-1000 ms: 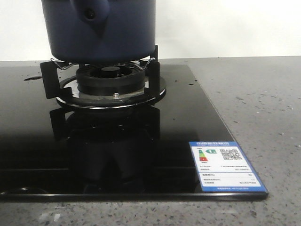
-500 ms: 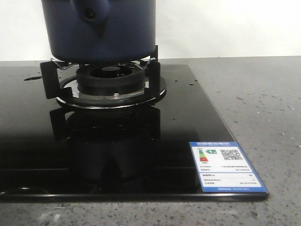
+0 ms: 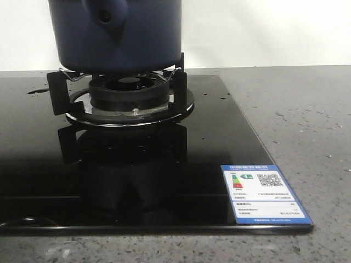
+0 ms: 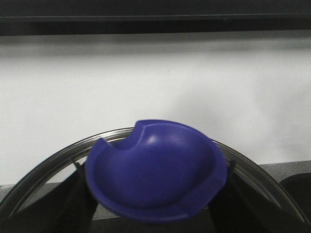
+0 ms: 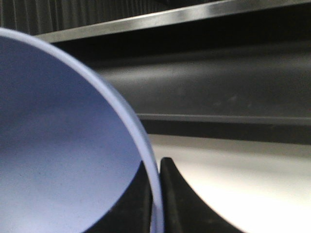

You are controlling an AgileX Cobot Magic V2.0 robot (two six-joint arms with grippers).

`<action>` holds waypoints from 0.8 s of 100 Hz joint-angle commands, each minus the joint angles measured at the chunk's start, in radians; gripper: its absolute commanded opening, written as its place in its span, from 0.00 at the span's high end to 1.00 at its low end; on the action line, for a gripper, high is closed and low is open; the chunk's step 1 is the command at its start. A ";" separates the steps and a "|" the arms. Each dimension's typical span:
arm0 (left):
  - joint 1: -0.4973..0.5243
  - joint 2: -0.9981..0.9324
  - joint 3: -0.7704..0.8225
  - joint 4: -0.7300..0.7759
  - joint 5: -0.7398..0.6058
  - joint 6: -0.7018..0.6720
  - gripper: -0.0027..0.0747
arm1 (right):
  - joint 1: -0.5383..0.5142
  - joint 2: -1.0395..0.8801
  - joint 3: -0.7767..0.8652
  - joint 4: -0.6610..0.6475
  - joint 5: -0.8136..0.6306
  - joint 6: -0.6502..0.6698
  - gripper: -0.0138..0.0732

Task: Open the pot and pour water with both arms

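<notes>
Left claw (image 4: 154, 221) clamped on the blue knob (image 4: 155, 177) of a glass lid (image 4: 43, 170), held up facing a white wall. Right claw (image 5: 156, 204) pinches the rim of a light-blue bowl (image 5: 58, 145). Pot (image 3: 115, 33) sits on the burner grate (image 3: 126, 93) of a black glass hob (image 3: 164, 181), on the grey speckled tabletop (image 3: 296, 120).

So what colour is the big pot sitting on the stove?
Dark navy blue. The pot shows best in the front view.
</notes>
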 commanded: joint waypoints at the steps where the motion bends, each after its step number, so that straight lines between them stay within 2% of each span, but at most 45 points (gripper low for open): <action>1: 0.002 -0.023 -0.033 -0.025 -0.079 -0.008 0.49 | 0.000 -0.058 -0.025 -0.037 -0.095 -0.004 0.89; 21: 0.002 -0.023 -0.033 -0.025 -0.079 -0.008 0.49 | 0.000 -0.058 -0.025 -0.084 -0.093 -0.004 0.89; 80: 0.002 -0.023 -0.033 -0.025 -0.079 -0.008 0.49 | 0.000 -0.058 -0.025 -0.084 -0.091 -0.004 0.89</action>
